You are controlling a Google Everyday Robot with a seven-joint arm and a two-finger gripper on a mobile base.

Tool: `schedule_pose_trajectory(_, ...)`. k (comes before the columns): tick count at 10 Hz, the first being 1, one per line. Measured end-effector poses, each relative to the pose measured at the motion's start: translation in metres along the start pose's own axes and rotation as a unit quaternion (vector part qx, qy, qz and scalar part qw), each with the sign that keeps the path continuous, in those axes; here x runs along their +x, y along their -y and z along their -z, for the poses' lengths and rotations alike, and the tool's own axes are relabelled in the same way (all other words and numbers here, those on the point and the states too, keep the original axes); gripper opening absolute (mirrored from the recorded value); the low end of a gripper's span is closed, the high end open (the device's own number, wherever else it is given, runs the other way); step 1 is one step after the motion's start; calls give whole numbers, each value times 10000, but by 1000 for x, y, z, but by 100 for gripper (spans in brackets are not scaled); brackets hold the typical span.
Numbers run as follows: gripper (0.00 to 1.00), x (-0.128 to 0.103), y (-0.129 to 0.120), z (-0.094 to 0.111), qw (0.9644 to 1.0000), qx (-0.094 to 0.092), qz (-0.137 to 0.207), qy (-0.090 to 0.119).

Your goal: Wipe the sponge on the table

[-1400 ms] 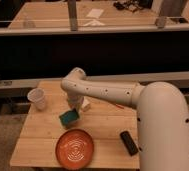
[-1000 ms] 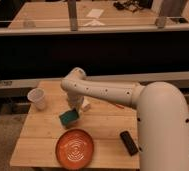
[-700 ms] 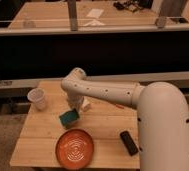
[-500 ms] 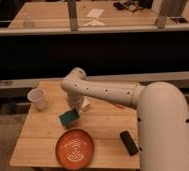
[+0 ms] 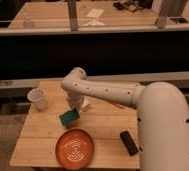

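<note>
Your hand (image 5: 74, 108) is sitting right at sponge (image 5: 69, 118), mid-surface (image 5: 38, 136), away from edges; grip: can't tell. Plate (image 5: 75, 149) is lying just in front.

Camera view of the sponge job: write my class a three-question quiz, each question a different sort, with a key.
1. True or false: the gripper is down at the sponge, near the middle of the table.
2. Which lies nearest the table's front edge? A) the orange plate B) the clear cup C) the white block
3. Fill in: the black block lies toward the picture's ____ side of the orange plate.
Key: 1 true; 2 A; 3 right.
</note>
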Motion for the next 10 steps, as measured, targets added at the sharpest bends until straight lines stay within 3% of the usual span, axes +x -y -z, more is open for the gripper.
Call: schedule_pose_trajectory(10,4,-2,3,0,10000,-4,-28,-1)
